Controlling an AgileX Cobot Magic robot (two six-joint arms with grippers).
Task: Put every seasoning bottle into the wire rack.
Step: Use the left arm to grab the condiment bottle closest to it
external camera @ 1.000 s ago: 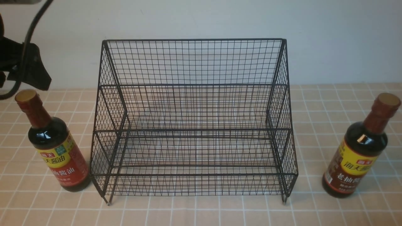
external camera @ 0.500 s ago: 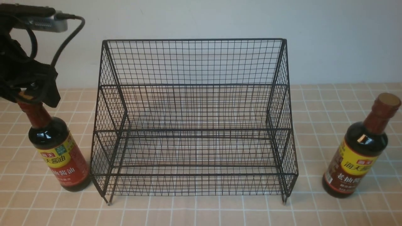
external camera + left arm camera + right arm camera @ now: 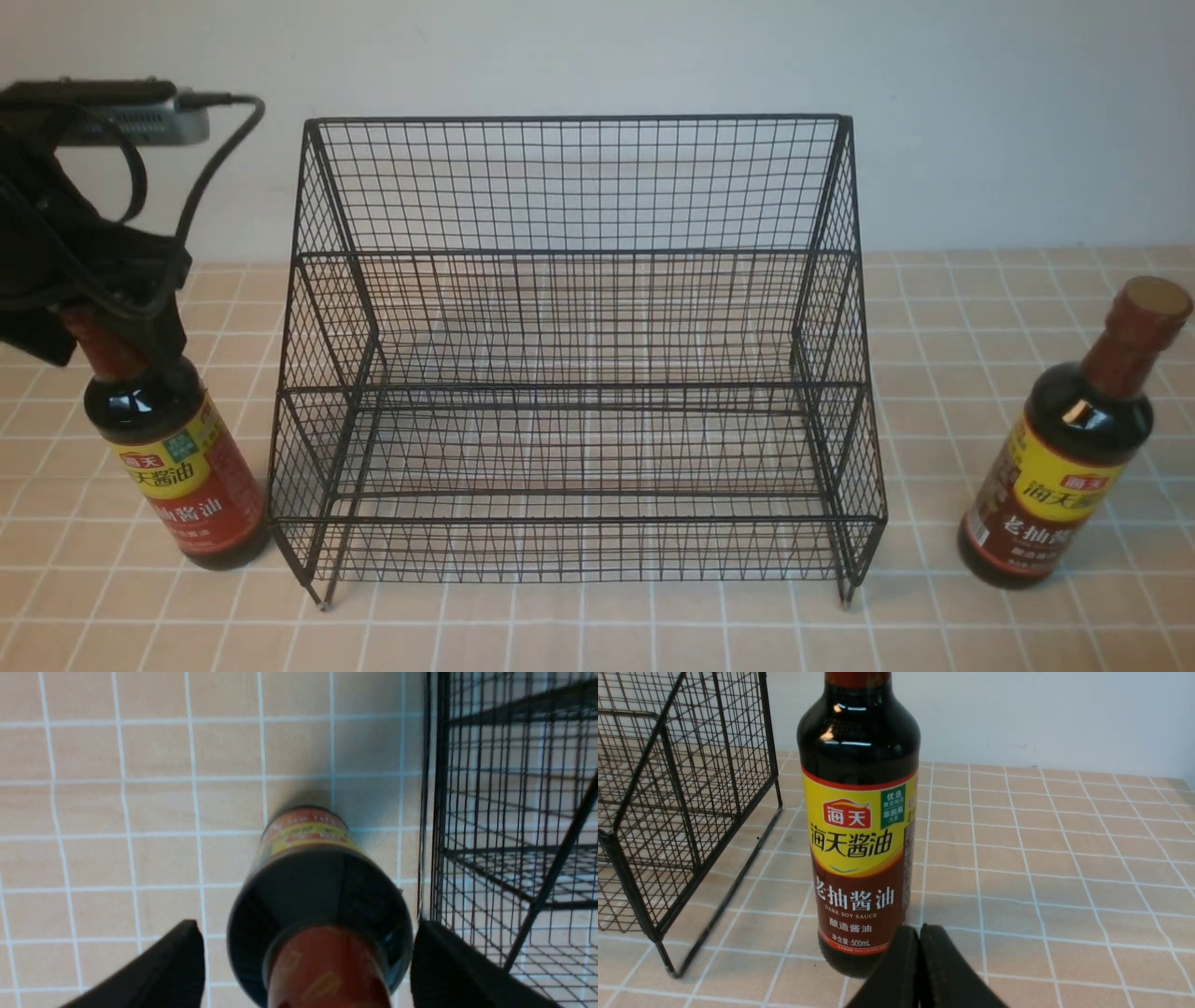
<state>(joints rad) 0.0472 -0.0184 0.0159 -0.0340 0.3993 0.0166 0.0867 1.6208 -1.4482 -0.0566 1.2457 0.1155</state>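
The wire rack [image 3: 577,252] stands in the middle of the tiled table, both tiers bare. The yellow-and-red-label seasoning bottle [image 3: 177,462] stands upright just left of the rack. My left gripper [image 3: 103,329] is open around its reddish neck and hides the cap. In the left wrist view my left gripper [image 3: 306,927] has one finger on each side of the bottle [image 3: 308,877], apart from it. The yellow-and-brown-label bottle [image 3: 1064,467] stands upright to the right of the rack. My right gripper [image 3: 920,935] is shut and empty, low in front of that bottle [image 3: 859,835].
A camera and cable [image 3: 201,177] sit on my left wrist near the rack's left side. The rack's side wall [image 3: 504,812] is close beside the left bottle. The rack's corner leg [image 3: 663,956] stands left of the right bottle. A white wall [image 3: 980,93] runs behind the table.
My left gripper has come down from above the left bottle's cap and now sits around its neck, covering the cap. Both bottles and the rack have not moved.
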